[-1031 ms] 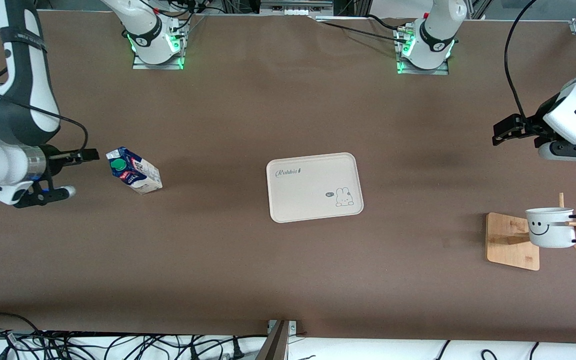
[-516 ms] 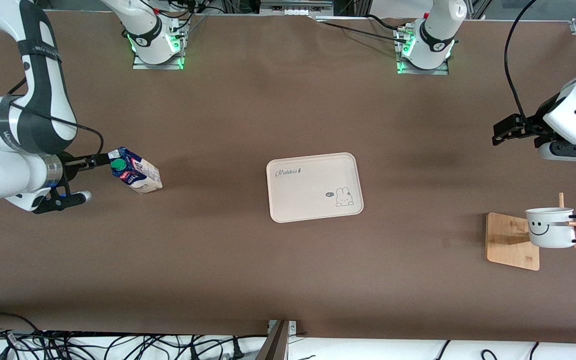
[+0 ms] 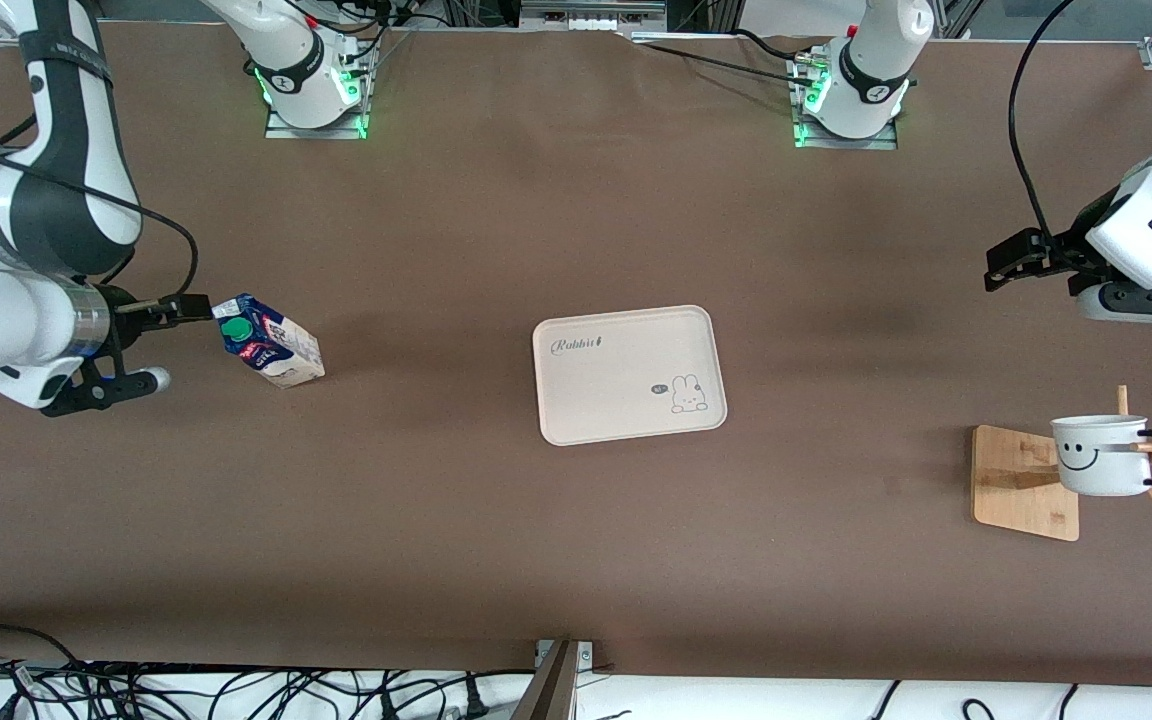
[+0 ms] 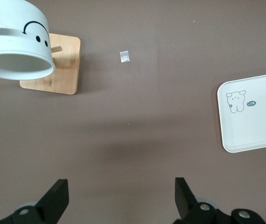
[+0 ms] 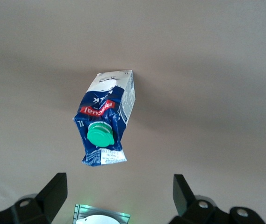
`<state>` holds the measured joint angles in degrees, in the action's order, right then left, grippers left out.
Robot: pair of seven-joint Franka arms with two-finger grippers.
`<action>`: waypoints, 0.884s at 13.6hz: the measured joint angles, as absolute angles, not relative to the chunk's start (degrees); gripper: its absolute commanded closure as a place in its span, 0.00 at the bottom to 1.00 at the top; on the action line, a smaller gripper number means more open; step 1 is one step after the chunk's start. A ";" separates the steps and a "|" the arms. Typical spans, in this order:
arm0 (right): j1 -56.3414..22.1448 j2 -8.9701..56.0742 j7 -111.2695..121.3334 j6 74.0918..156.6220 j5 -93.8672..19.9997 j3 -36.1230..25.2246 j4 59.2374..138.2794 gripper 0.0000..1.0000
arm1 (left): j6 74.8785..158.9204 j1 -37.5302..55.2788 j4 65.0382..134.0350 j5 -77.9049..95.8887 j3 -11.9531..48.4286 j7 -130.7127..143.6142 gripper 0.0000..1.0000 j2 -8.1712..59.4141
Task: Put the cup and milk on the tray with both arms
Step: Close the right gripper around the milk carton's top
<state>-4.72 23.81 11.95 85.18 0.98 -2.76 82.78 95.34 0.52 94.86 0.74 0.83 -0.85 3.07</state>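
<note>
The milk (image 3: pixel 269 345) stands tilted on the brown table at the right arm's end; it also shows in the right wrist view (image 5: pixel 105 119). My right gripper (image 3: pixel 176 342) is open and empty just beside the carton's top, with one fingertip close to the top. Its fingers (image 5: pixel 53 193) frame the carton ahead of them. The cream tray (image 3: pixel 629 373) lies mid-table and is empty. The smiley cup (image 3: pixel 1099 455) hangs on a peg of a bamboo stand at the left arm's end. My left gripper (image 3: pixel 1036 290) hangs open and empty over bare table, well apart from the cup (image 4: pixel 16 46).
The bamboo stand base (image 3: pixel 1024 482) lies under the cup, with pegs sticking out. A small white scrap (image 4: pixel 125 56) lies on the table between the stand and the tray (image 4: pixel 254 112). The arm bases (image 3: pixel 314 90) stand along the table's edge farthest from the front camera.
My right gripper moved in toward the milk's top, then drew back a little. The left arm, cup, milk and tray have not moved.
</note>
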 measured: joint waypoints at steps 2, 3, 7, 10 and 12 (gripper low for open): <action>-4.83 24.63 11.95 86.16 0.98 -2.75 83.70 0.00 | 95.34 0.52 94.86 0.74 0.83 -0.85 0.00 3.08; -4.84 24.75 11.95 86.82 0.98 -2.75 84.43 0.00 | 95.34 0.52 94.86 0.74 0.83 -0.85 0.00 3.08; -4.96 24.76 11.95 89.07 0.96 -2.59 86.52 0.00 | 95.34 0.52 94.86 0.74 0.83 -0.85 0.00 3.08; -5.21 24.79 11.95 91.01 0.95 -2.37 88.30 0.00 | 95.35 0.52 94.86 0.74 0.83 -0.85 0.00 3.08; -5.74 24.97 11.95 92.43 0.95 -2.30 89.39 0.00 | 95.34 0.52 94.86 0.74 0.83 -0.85 0.00 3.10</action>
<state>-5.74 24.97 11.95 92.43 0.95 -2.30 89.39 95.34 0.52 94.86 0.74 0.83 -0.85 3.10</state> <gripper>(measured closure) 0.000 0.000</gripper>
